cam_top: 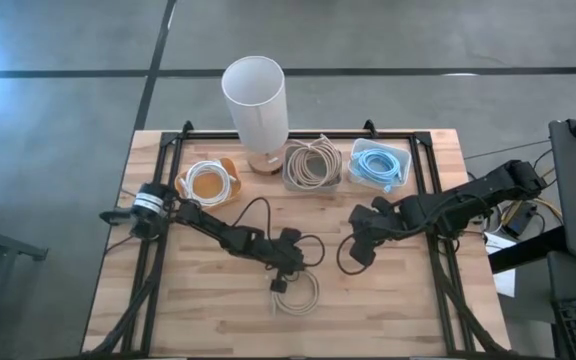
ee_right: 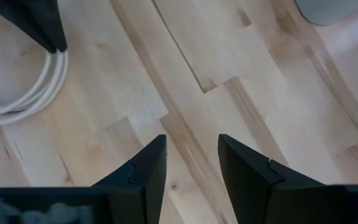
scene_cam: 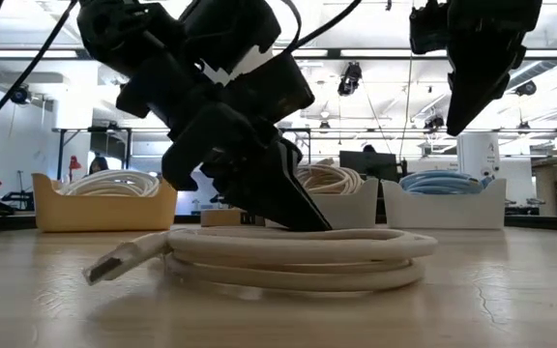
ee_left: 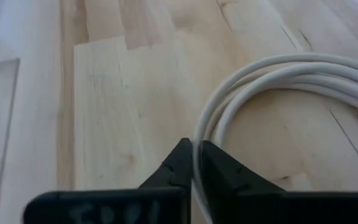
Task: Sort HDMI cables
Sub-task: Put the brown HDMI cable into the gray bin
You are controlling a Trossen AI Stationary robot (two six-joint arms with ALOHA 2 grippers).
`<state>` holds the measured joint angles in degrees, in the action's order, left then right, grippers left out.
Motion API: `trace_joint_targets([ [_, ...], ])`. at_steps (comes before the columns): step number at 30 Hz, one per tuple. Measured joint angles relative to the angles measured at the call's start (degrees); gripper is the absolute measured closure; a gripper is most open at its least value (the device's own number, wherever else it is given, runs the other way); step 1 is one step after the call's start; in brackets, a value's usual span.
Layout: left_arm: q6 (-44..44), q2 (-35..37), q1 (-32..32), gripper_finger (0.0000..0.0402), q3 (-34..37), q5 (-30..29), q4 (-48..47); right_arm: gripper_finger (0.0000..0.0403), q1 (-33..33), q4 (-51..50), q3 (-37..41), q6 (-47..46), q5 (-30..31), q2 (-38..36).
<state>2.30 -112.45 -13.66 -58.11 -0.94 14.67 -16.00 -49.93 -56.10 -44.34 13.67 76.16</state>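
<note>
While the left gripper [ee_left: 194, 163] sits low on the table with its two fingertips pinched nearly together on a strand of the loose beige cable [cam_top: 296, 294], the grip appears narrow: the left wrist view shows only one or two turns of the coil passing between the tips, with the remaining turns lying outside them. In my judgement the lift should be slow and straight up, since a partial hold of this kind may let the coil unwind or hang lopsided, and the free plug [scene_cam: 114, 263] projecting from the coil in the low view could drag on the wood. The coil lies flat on the table [cam_top: 398, 320] at its near middle, directly beneath the left gripper. Farther out, the right gripper [ee_right: 191, 162] hangs above bare wood to the right of the coil, fingers spread and holding nothing; it is near enough to the travel path to warrant care. Along the far edge stand three trays: an orange tray [cam_top: 211, 183] with a white coil, a grey tray [cam_top: 313, 165] with beige coils, and a white tray [cam_top: 379, 166] with light blue coils. The grey tray looks the matching destination. A tall white cylinder [cam_top: 256, 100] stands between the orange and grey trays and crowds the approach on that side.
</note>
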Motion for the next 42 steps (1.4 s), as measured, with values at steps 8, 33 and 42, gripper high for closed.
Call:
trace_joint_targets([
  [8, -6.96, 0.03, -0.23, 0.0297, -7.46, 0.86, -14.10, 0.0269, -0.01, 1.38, 1.74, -0.03, -0.02, 0.00],
  [33, -8.21, -2.70, -1.33, 0.0291, -12.87, 1.70, -25.59, 0.0280, -0.01, 16.48, 7.77, 1.84, 8.57, -0.02],
  [42, -7.03, -1.92, -0.84, 0.0386, -13.90, -5.75, -26.42, 0.0280, -0.01, 16.14, 11.48, 0.81, 3.89, -0.02],
])
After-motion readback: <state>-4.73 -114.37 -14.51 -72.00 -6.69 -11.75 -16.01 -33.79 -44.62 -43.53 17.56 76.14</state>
